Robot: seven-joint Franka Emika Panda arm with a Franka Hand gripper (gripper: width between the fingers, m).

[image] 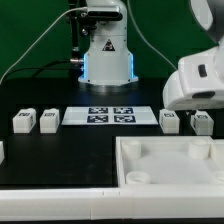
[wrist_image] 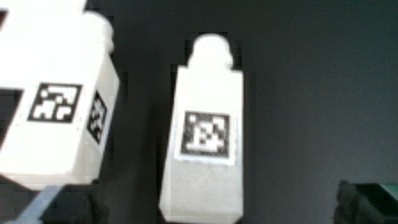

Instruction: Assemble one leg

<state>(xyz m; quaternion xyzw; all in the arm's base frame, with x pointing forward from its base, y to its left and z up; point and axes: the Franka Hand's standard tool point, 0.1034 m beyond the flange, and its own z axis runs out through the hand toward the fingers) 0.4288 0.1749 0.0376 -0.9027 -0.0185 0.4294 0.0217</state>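
Note:
Several legs lie on the black table. Two legs [image: 22, 121] [image: 48, 120] are at the exterior view's left and two legs [image: 170, 120] [image: 202, 122] at its right. My gripper [image: 196, 98] hovers just above the right pair. In the wrist view one leg [wrist_image: 214, 130] with a marker tag lies lengthwise in the gap between my open fingers [wrist_image: 370, 200]. A second leg [wrist_image: 63, 100] lies beside it, outside the gap. My gripper [wrist_image: 210, 206] is open and holds nothing.
The marker board [image: 110, 116] lies between the two pairs of legs. A large white tray-like piece with raised rims [image: 170, 185] fills the front right. A small white part [image: 2, 150] shows at the left edge. The robot base [image: 105, 55] stands behind.

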